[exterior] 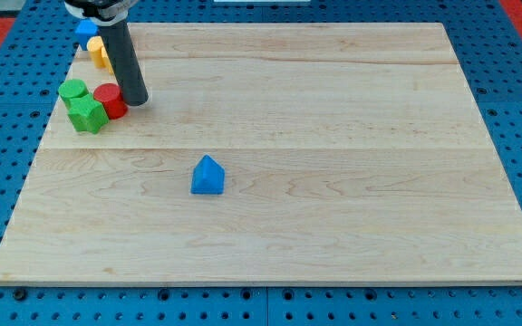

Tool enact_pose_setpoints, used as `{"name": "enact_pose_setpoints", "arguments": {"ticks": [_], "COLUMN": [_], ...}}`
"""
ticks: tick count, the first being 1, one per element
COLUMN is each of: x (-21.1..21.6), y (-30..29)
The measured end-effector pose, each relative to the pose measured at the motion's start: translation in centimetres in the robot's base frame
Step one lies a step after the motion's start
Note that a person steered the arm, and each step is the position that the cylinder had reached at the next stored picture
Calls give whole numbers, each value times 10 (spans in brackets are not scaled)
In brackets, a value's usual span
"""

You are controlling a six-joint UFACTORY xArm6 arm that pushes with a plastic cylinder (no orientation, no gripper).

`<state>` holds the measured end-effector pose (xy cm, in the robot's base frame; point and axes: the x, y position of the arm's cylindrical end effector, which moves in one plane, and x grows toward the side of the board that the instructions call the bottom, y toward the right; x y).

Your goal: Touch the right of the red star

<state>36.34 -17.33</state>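
Note:
A red block (110,100) sits near the board's upper left; its shape is round. My tip (136,100) rests on the board just to the right of the red block, touching or nearly touching it. A green round block (72,90) and a green star-like block (88,115) stand against the red block's left side. The rod rises toward the view's top and partly hides a yellow block (97,51).
A blue block (85,29) lies at the board's top left corner, above the yellow one. A blue house-shaped block (207,176) stands alone near the board's middle. The wooden board (333,181) lies on a blue perforated surface.

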Motion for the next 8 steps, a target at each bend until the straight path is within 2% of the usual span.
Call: {"name": "enact_pose_setpoints", "arguments": {"ticks": [2, 3, 4, 5, 8], "x": [-135, -172, -172, -172, -172], "y": [30, 39, 30, -14, -32]}}
